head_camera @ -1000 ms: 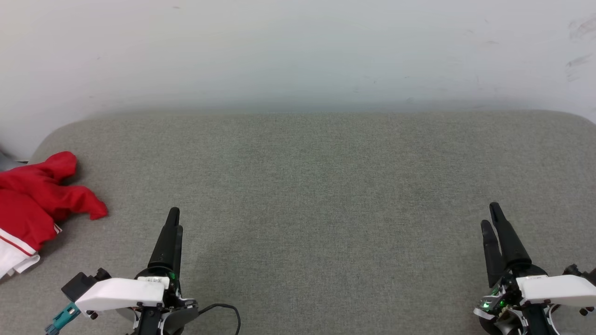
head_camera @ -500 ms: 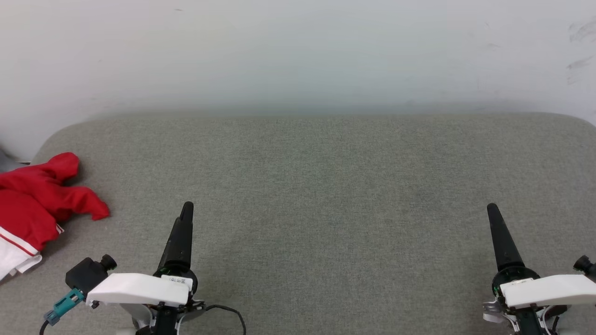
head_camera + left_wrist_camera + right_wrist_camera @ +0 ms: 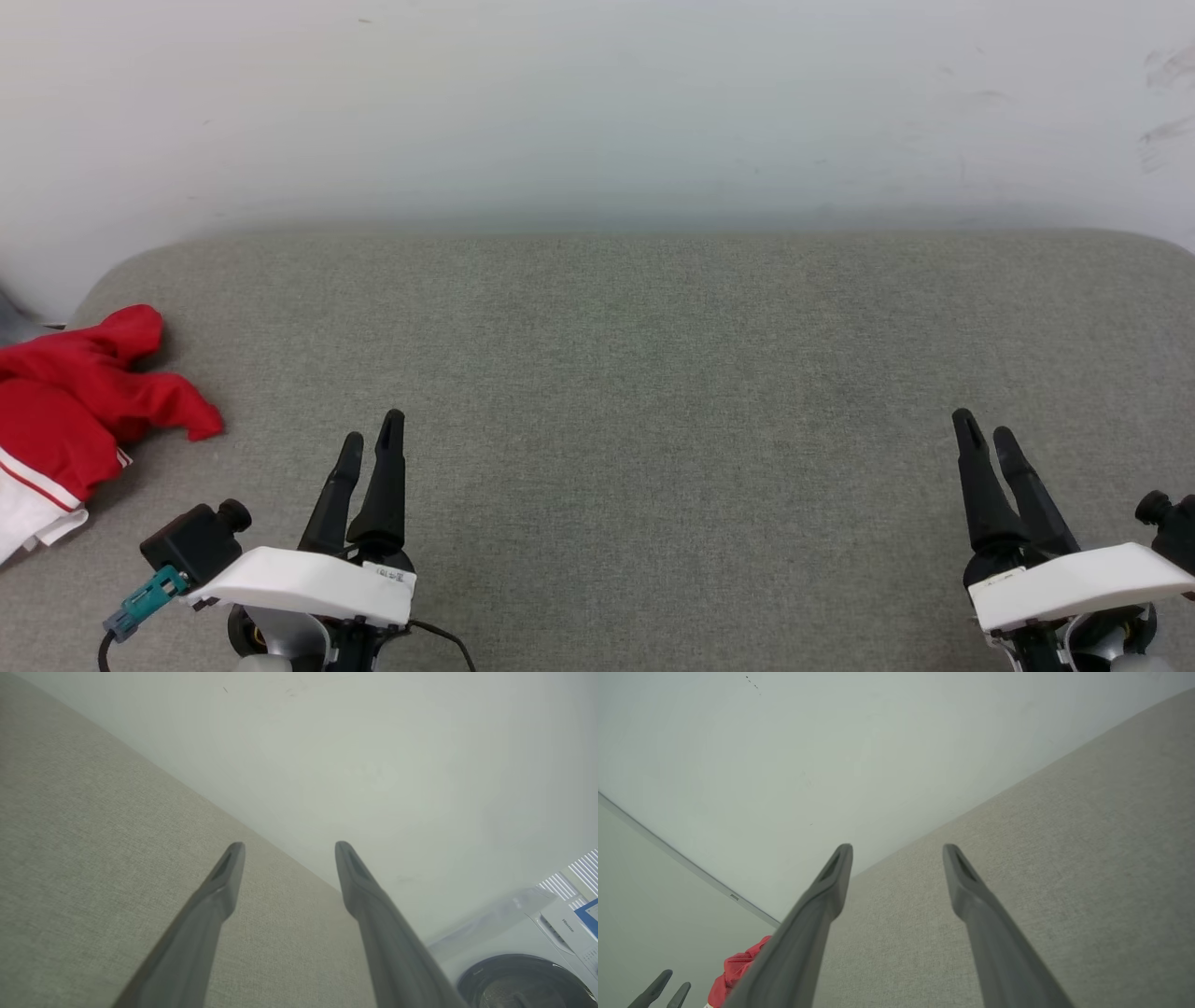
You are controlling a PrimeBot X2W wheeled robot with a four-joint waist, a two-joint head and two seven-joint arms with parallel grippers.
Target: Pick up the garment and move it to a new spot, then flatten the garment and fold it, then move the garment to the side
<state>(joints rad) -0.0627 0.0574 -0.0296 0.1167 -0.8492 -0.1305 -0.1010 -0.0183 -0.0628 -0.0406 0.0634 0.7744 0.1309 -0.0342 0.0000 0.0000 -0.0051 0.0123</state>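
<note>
Head view, garment: the garment (image 3: 65, 392) is seen crumpled at the far left edge of the grey cushion (image 3: 653, 373), with red folds uppermost and a white, striped part at the bottom. Nothing is touching it.
Head view, left claw: the left claw (image 3: 372, 427) is held high over the cushion, near the garment but apart from it. Its fingers are parted and nothing is gripped. It is judged to be held ready for the first pick-up.
Head view, right claw: the right claw (image 3: 982, 424) is held well apart at the far right, likewise spread and empty, probably so that the bare middle can be used as the new spot.
Left wrist view, fingers: both fingers are seen wide apart over bare cushion, aimed toward the wall (image 3: 373, 742). A washing machine (image 3: 523, 970) is glimpsed at the lower right.
Right wrist view, fingers: a wide, empty gap is shown. The garment is caught at the lower left, near the left claw's tips.
Stage: the pick-up is judged not yet begun.
</note>
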